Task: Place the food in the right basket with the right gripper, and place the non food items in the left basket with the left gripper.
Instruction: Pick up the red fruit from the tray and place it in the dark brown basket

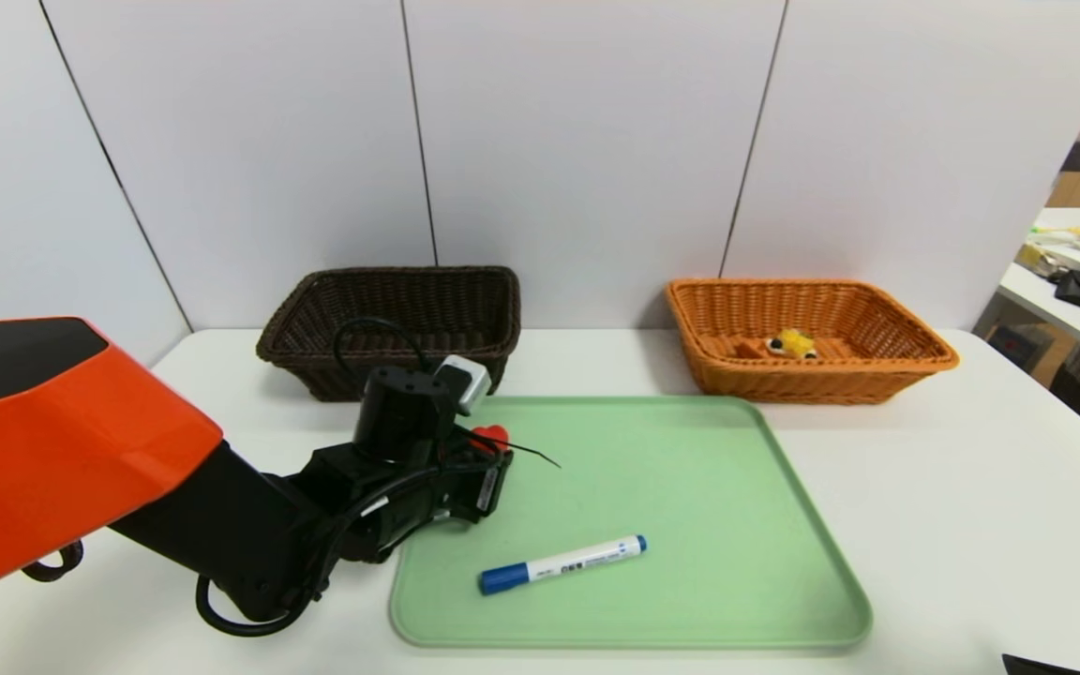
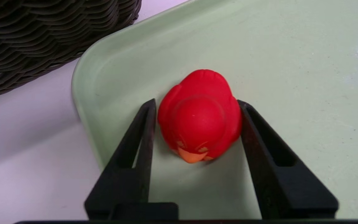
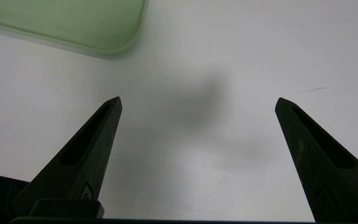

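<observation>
My left gripper [image 2: 197, 105] at green tray's [image 1: 737, 525] corner nearest dark brown basket [image 1: 390, 319] — fingers pressed on both flanks of red duck [image 2: 199, 115], still on tray. Right gripper [image 3: 197, 102] wide apart, nothing held — beside tray.

From the head view the left pincer [image 1: 493, 448] is buried behind its own wrist and cable, and only a red sliver of the rubber duck [image 1: 491, 435] peeks out. Its fingers [image 2: 141, 130] look pressed to the duck's sides in the left wrist view, but it's still resting on the tray [image 1: 784, 525]. The waffle wedge [image 1: 791, 344] in the orange basket [image 1: 915, 361] is too small to read. The right pincer [image 3: 198, 101] is cut off at the head view's lower corner. Marker pen [image 1: 562, 564]: label print illegible.
</observation>
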